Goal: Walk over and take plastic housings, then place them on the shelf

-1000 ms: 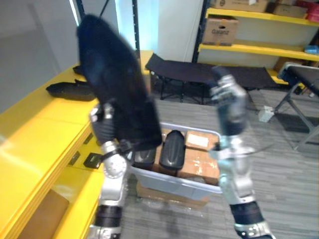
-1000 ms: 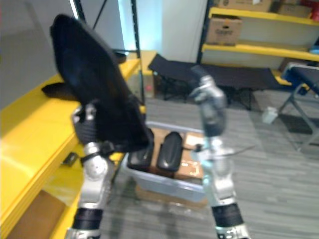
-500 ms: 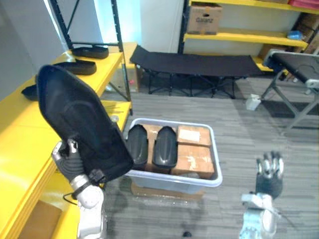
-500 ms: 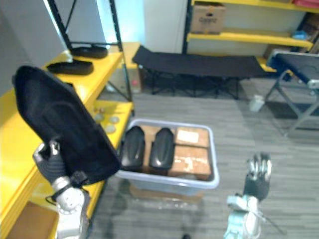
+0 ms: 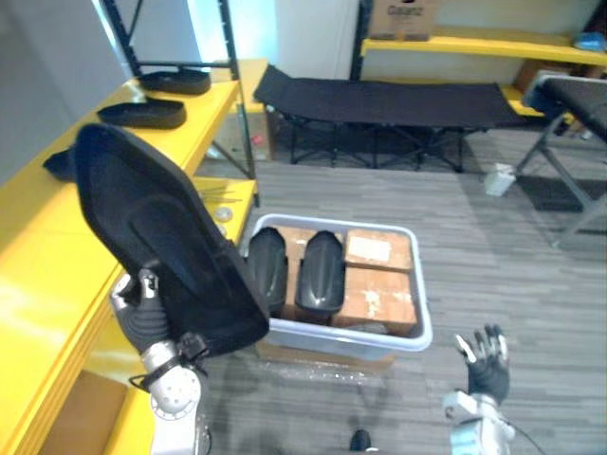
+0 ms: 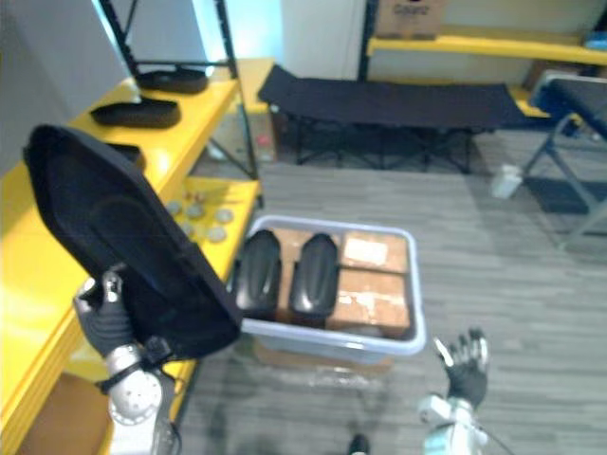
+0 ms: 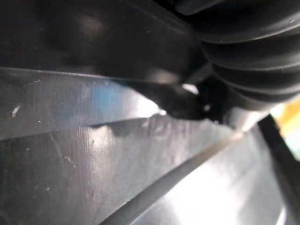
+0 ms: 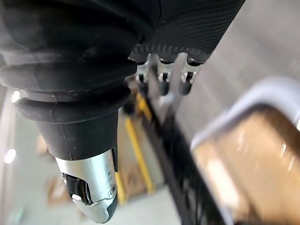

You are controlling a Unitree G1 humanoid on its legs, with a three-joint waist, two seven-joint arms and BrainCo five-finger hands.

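one black housing [image 5: 161, 237] is up in the air, gripped at its lower edge by the left robot hand [image 5: 142, 318], fingers curled onto the rim. the shell stands tall and tilted over the front lip of the yellow shelf [image 5: 57, 275]. the right robot hand [image 5: 486, 365] hangs low on the right, fingers spread, holding nothing. two more housings [image 5: 321, 270] sit side by side in the grey bin [image 5: 420, 332], next to the cardboard boxes [image 5: 379, 284]. so the step in hand looks like the placing: carry this one across and lay it flat on the shelf top. to do it well, i'd tip the shell down as it goes in, long side along the shelf, and lower it until it rests before letting go. the hold is at one end, so the far end is likely to swing. watch the edges: the black upright [image 5: 228, 85] stands at the shelf's far corner, small discs [image 6: 194, 213] lie on a yellow ledge beside the bin, and other shells [image 5: 142, 114] occupy the far stretch. open room is the bare yellow stretch just beside the left robot hand, nearer than those shells, and there's plenty of floor to the right.
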